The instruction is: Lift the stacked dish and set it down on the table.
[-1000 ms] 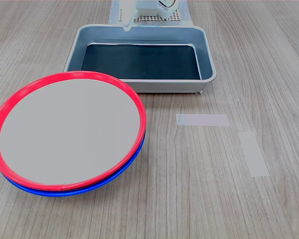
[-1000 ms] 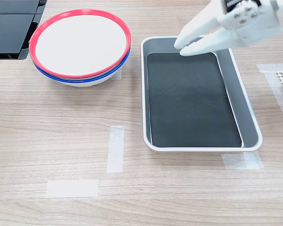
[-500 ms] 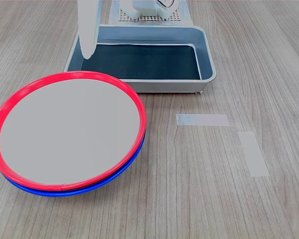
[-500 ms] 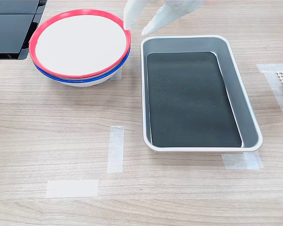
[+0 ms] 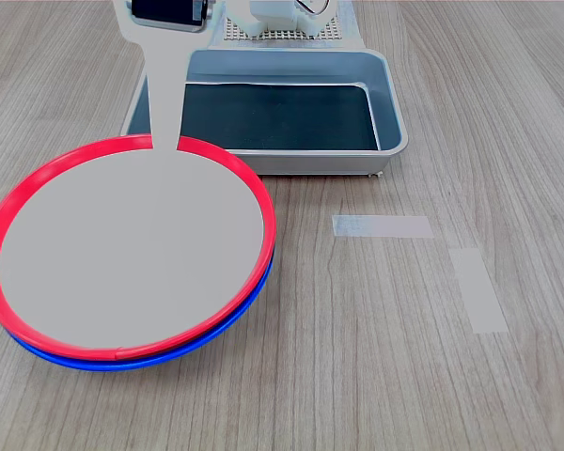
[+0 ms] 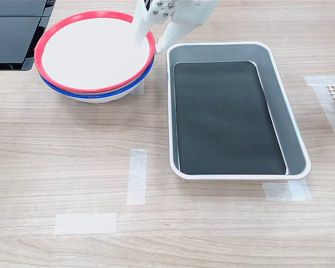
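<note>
Two plates sit stacked on the table (image 6: 72,167), and the stacked dish (image 6: 92,50), red-rimmed with a pale flat centre, is the upper one. It rests directly on a blue-rimmed plate (image 6: 100,93) of the same size, with a white dish edge showing beneath both in the second exterior view. In the first exterior view the stacked dish (image 5: 127,249) lies tilted slightly toward the camera, its blue partner (image 5: 122,362) visible only as a crescent along the near edge.

My gripper (image 6: 152,40) is at the rim of the stacked dish on the side nearest the metal tray (image 6: 279,100). My fingers are spread apart: one fingertip (image 6: 140,38) lies inside the red rim over the pale centre, the other stands outside the rim, between the dish and the tray. The rim runs through the gap between them. I cannot tell whether either finger touches the dish. In the first exterior view my one visible finger (image 5: 166,99) comes down to the far edge of the dish, its tip at the red rim.

The metal tray (image 5: 395,122) sits just beside the stacked dish, not touching it. Two pale tape strips (image 6: 137,176) lie on the table well apart from the dish.
</note>
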You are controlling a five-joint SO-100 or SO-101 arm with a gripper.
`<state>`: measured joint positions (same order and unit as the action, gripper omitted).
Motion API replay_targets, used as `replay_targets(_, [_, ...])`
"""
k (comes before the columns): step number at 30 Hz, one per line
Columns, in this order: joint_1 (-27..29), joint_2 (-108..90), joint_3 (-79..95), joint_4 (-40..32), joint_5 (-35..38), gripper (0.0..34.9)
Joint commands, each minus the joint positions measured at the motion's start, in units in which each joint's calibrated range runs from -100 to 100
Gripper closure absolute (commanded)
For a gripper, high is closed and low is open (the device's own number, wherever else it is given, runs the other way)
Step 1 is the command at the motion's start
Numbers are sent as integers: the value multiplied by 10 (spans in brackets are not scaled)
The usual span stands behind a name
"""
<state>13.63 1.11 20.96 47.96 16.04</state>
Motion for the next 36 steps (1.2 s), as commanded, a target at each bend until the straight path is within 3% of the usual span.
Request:
replay_targets(1, [3,0,-40,-7,-3,235])
replay_targets(16, [11,44,-44,-95,-7,227])
replay_targets(29, [3,134,-103,-123,0,222])
replay_targets(31, [3,139,-110,-123,1,288])
replay_targets(32, [3,137,-110,-123,3,346])
replay_targets(36, [4,116,-103,-114,3,347])
